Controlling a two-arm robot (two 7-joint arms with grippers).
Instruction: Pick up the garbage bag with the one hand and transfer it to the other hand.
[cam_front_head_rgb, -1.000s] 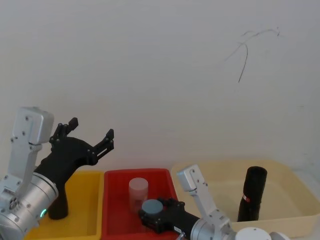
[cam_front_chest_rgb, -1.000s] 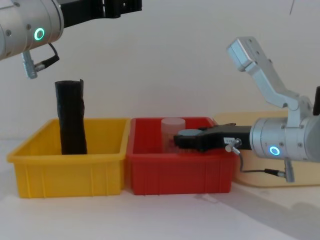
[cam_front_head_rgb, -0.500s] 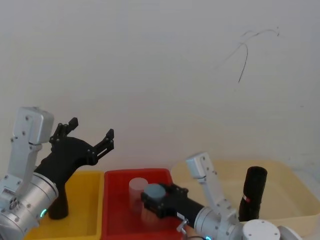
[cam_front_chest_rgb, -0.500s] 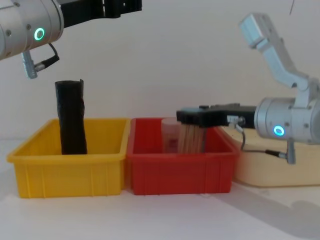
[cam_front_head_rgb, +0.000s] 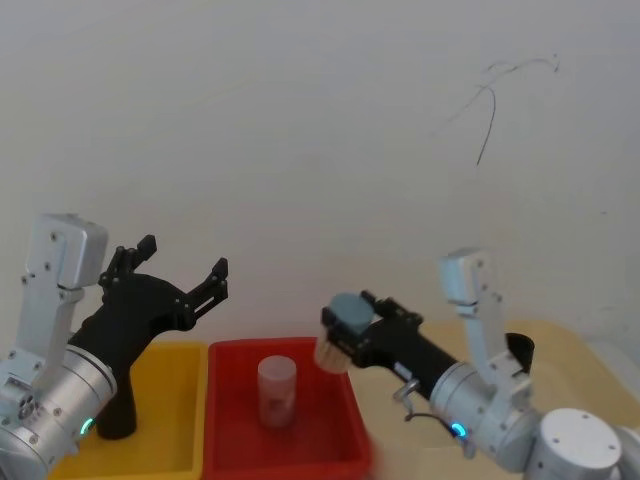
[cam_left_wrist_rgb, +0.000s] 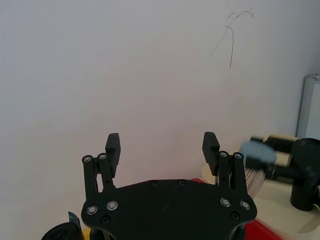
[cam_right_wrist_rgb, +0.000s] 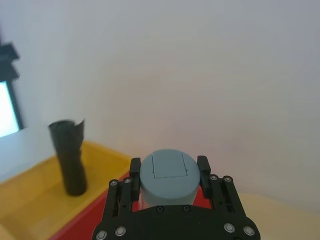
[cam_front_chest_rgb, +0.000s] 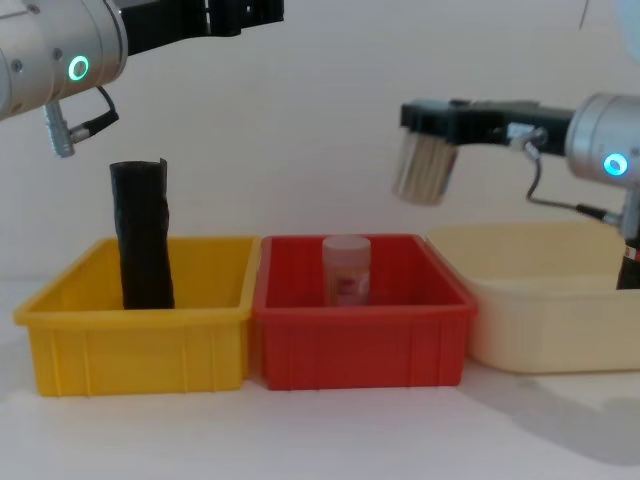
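The right gripper (cam_front_head_rgb: 345, 335) is clamped on a grey-capped container of pale sticks (cam_front_chest_rgb: 425, 165), held above the red plastic bin (cam_front_chest_rgb: 360, 335). The left gripper (cam_front_head_rgb: 185, 270) hangs with fingers spread above the yellow plastic bin (cam_front_chest_rgb: 140, 340). The black cylindrical garbage bag roll (cam_front_head_rgb: 518, 350) stands in the yellow bin at the left

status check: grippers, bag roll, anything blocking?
Right gripper shut on a gray-capped jar, held above the red bin. Left gripper open, raised over the yellow bin. Garbage bag untouched in the yellow bin, below the left arm.
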